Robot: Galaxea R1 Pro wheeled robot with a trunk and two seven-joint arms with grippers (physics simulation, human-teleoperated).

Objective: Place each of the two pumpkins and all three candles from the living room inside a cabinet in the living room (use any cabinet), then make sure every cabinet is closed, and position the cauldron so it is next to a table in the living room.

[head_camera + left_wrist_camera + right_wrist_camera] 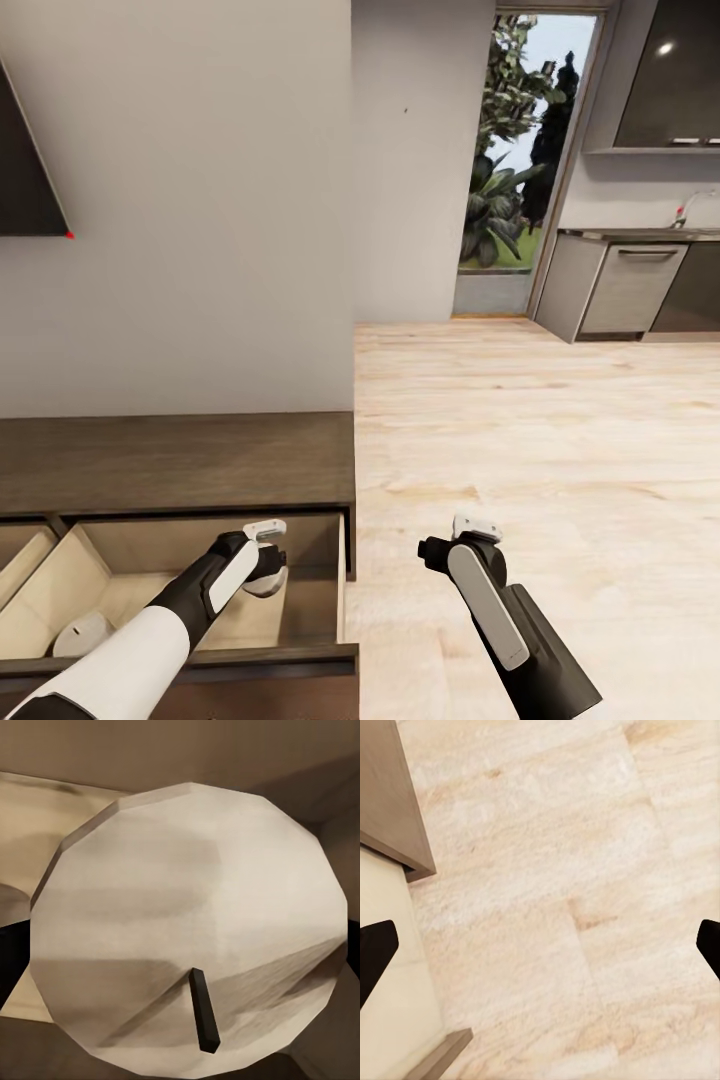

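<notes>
The left arm's white forearm reached down into an open drawer of the dark-brown cabinet, and its left gripper was clamped around a pale candle, holding it just above the drawer's floor. The candle's top face and short dark wick sat right before the wrist camera. A second candle lay on the drawer floor, nearer the front left corner. Beside the cabinet, the right gripper hung over the light wooden floor, fingers spread wide and holding nothing.
</notes>
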